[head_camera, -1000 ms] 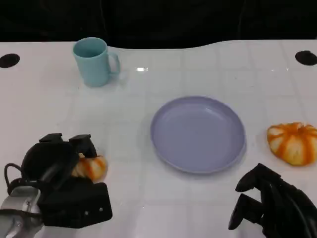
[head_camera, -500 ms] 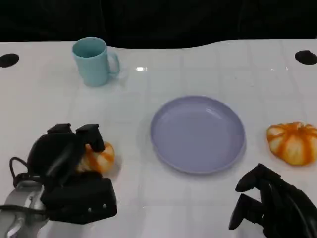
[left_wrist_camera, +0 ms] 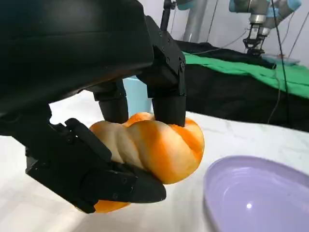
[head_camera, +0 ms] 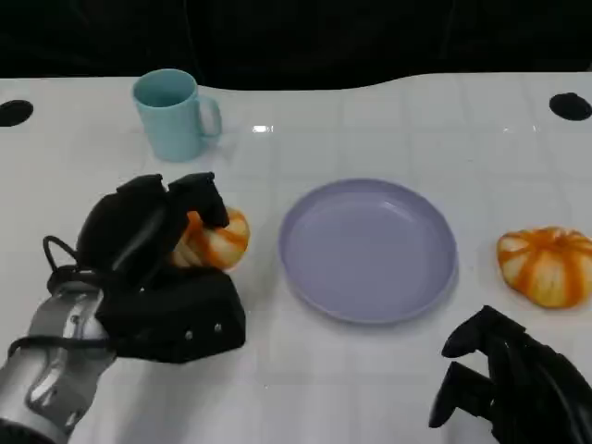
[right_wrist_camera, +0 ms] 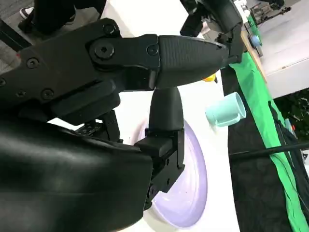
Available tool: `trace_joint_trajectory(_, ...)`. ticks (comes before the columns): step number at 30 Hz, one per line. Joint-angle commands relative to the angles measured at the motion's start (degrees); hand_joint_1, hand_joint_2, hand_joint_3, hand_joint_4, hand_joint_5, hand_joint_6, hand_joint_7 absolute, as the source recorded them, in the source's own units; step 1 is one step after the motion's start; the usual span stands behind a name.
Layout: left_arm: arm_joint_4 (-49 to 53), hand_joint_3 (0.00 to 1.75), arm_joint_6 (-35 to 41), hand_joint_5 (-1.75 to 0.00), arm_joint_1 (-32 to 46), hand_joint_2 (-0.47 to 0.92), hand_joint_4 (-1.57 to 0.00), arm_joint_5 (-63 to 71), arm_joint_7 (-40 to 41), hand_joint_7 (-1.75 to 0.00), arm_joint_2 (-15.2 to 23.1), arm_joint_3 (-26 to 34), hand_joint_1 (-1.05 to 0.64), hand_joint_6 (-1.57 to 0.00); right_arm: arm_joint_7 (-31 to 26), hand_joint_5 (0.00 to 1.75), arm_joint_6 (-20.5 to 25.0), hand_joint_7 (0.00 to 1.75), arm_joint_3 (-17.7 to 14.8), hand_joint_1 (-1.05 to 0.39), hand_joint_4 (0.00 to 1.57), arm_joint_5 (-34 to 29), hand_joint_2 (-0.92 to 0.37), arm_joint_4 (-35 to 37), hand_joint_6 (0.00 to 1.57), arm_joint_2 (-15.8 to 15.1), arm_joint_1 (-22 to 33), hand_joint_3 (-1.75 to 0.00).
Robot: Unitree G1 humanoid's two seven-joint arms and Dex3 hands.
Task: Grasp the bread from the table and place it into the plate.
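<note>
Bread in the left robot hand, partway to the plate

The bread [head_camera: 218,240], an orange-and-cream striped roll, sits in the grip of the left robot hand [head_camera: 153,245], fingers on top and thumb underneath in the left wrist view, just left of the purple plate [head_camera: 368,250] and apparently lifted a little off the white counter [head_camera: 370,129] (the wrist view suggests a gap below it, though I cannot be sure). Its long axis runs roughly side to side, the free rounded end pointing toward the plate. The step in hand looks like the carry; next, I judge, the bread must travel rightward over the rim to the plate's middle before the fingers let go. The right robot hand [head_camera: 504,384] rests low at the near right, fingers curled around nothing. A second roll [head_camera: 546,266] lies right of the plate, a blue mug [head_camera: 173,114] at the far left.
</note>
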Motion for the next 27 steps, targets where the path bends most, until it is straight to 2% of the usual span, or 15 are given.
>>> trace_joint_trajectory(1, 0.5, 1.0, 0.3, -1.75, -2.5, 0.57, -0.84, -1.4, -1.5, -1.75, -0.3, 0.9, -0.19, -0.66, 0.0, 1.75, -0.3, 1.7, -0.4, -0.52, 0.64, 0.5, -0.92, 0.0, 0.4, -0.1, -0.1, -0.49)
trace_joint_trajectory(11, 4.2, 1.07, -4.9, -1.75, -6.4, 0.5, -0.88, -0.1, 2.6, -1.75, -3.6, -1.0, -0.18, -0.68, 0.4, 1.75, -0.9, 1.71, -0.3, -0.52, 0.63, 0.0, -0.92, 0.2, 0.39, -0.3, 0.1, -0.49)
trace_joint_trajectory(14, 5.9, 1.17, -7.5, -1.75, -7.6, 0.45, -0.9, 0.5, 4.0, -1.75, -4.1, -1.6, -0.14, -0.69, 0.5, 1.75, -0.8, 1.71, -0.3, -0.52, 0.63, 0.1, -0.92, 0.2, 0.39, -0.4, 0.1, -0.49)
trace_joint_trajectory(27, 9.0, 1.27, -9.3, -1.75, -12.2, 0.42, -0.9, 0.9, 3.2, -1.75, -8.5, -4.0, -0.13, -0.7, 0.7, 1.75, -1.1, 1.7, -0.3, -0.52, 0.62, 0.2, -0.92, -0.2, 0.38, -0.3, 0.6, -0.5)
